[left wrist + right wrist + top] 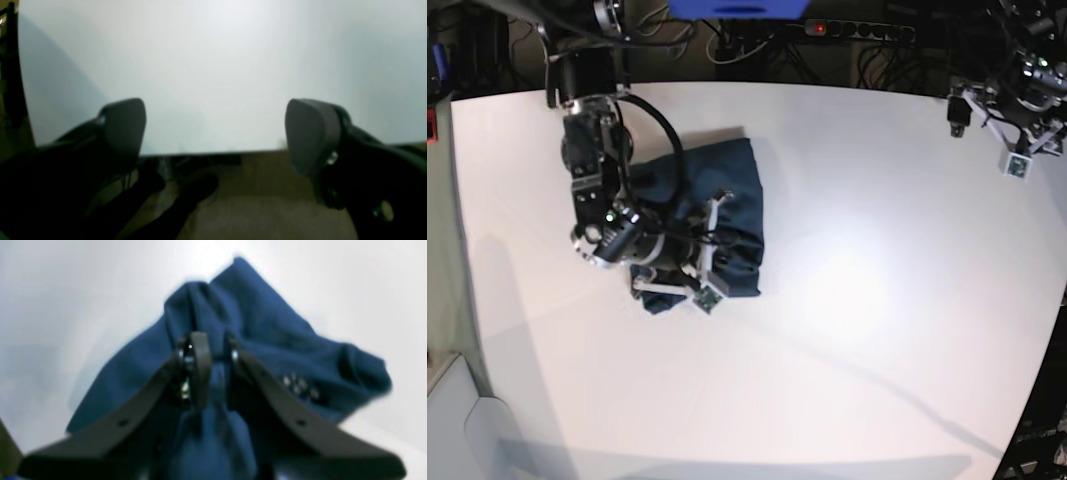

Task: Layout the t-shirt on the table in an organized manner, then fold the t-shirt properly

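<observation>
T-shirt point(712, 215): bunched heap, left of centre on table point(877, 300). Likely soft, light, limp; best taken at hem corners. Right gripper point(215, 373): pinched on shirt fold. Left gripper point(215, 133): wide apart, empty, upper right.

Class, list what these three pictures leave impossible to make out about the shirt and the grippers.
- T-shirt sleeves and neck label: base view, bunched up, right arm covers part.
- Right gripper pinch point: right wrist view, blurred.
- Left gripper: base view, too small at the table corner.
</observation>
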